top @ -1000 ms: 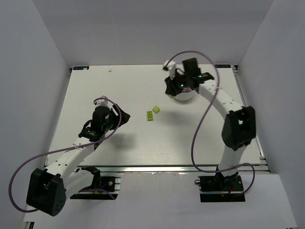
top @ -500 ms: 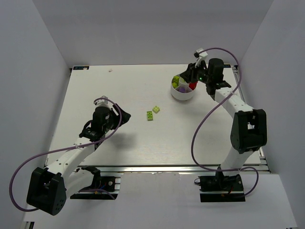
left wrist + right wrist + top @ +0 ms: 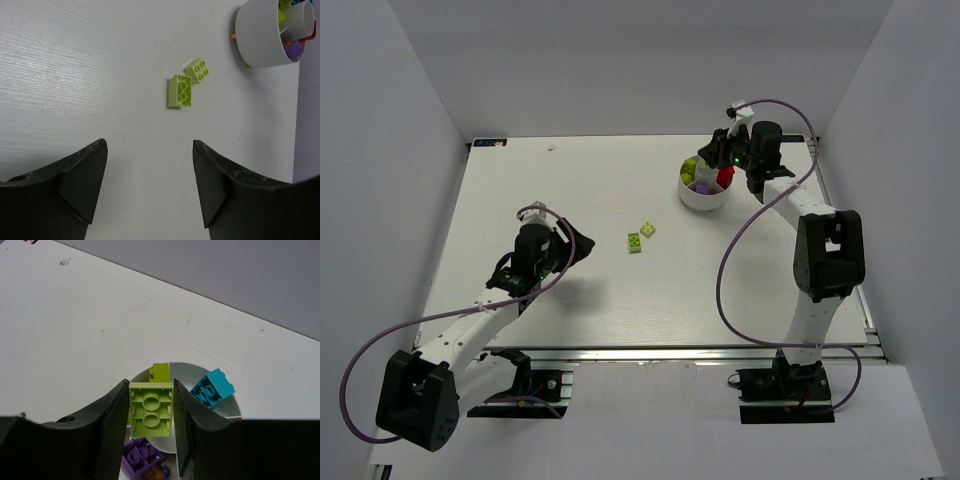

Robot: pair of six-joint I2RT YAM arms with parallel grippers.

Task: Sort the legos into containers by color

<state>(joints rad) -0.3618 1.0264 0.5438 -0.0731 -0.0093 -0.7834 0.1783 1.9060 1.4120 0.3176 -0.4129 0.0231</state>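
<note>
Well left of the round white plastic dish, the left gripper hangs with its jaws apart, holding nothing. A longer lime green studded plastic brick and a square lime brick lie between it and the dish. Over the dish, the right gripper clamps a third lime brick above a cyan brick and a purple brick lying in it.

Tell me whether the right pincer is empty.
No, the right pincer clamps a lime brick between its fingers, above the dish.

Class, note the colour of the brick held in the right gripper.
The brick is lime green; right wrist view.
</note>
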